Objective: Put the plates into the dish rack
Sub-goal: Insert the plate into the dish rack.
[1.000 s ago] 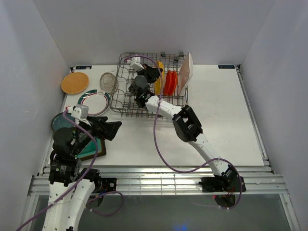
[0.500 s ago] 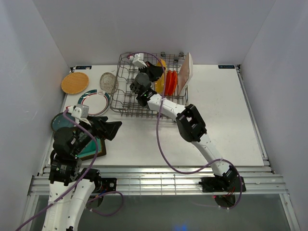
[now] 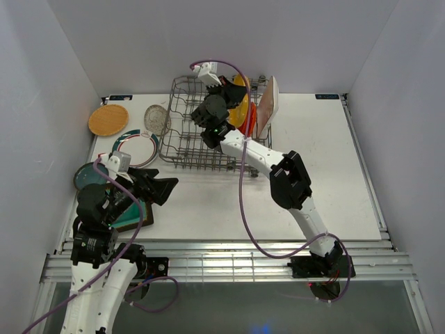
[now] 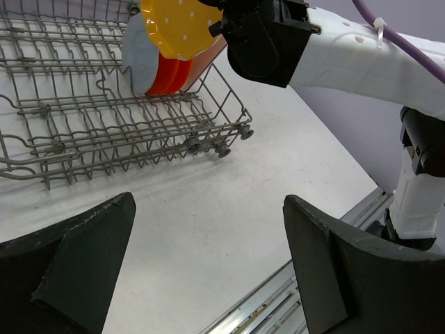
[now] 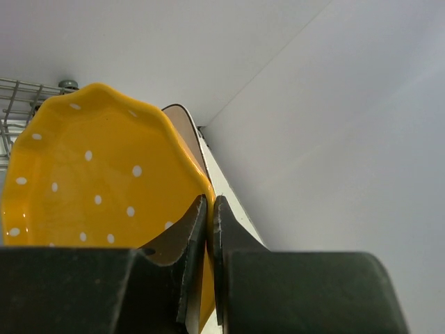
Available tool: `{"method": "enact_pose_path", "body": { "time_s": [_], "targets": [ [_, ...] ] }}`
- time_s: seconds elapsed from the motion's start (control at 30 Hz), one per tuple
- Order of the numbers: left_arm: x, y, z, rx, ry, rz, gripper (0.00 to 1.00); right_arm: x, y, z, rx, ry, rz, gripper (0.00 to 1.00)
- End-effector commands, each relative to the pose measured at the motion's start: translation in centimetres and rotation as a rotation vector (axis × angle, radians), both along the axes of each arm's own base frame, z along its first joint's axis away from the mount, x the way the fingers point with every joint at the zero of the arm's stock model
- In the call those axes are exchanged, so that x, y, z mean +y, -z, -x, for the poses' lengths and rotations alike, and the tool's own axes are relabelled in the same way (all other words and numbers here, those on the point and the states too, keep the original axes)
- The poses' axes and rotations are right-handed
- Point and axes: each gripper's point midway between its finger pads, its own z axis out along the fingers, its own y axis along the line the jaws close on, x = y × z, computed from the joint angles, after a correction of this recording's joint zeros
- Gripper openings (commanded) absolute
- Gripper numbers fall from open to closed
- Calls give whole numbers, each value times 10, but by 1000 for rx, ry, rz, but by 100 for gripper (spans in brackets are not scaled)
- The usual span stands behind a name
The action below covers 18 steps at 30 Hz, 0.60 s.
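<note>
My right hand pinches the yellow scalloped plate by its rim, above the dish rack, upper centre of frame. My left hand gapes wide, empty. Risk: the thin edge grip may slip and the plate strike the orange-red plate below.

No legible text, brand or number in any view; small dark tag at the far left corner of the table, print too small to read; matching dark tag at the far right corner, equally unreadable; white dots on the yellow scalloped plate only a pattern, not lettering; nothing printed on either arm's casing as far as can be made out.
</note>
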Motion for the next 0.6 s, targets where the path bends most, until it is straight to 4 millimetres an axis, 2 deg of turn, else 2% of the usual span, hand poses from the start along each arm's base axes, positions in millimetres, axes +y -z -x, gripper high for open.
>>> {"method": "enact_pose_path", "body": {
  "time_s": [0.0, 0.23, 0.43, 0.57],
  "targets": [
    [-11, 1, 5, -23, 83, -12, 98, -12, -68, 30, -153, -54, -151, 8],
    [-18, 0, 9, -34, 148, -16, 98, -3, -80, 58, -158, -125, -156, 8],
    [-22, -4, 8, -51, 175, -14, 98, -9, -89, 75, -174, -169, -176, 8],
    [-20, -6, 5, -65, 155, -16, 98, -18, -103, 88, -180, -178, -194, 8]
  ]
}}
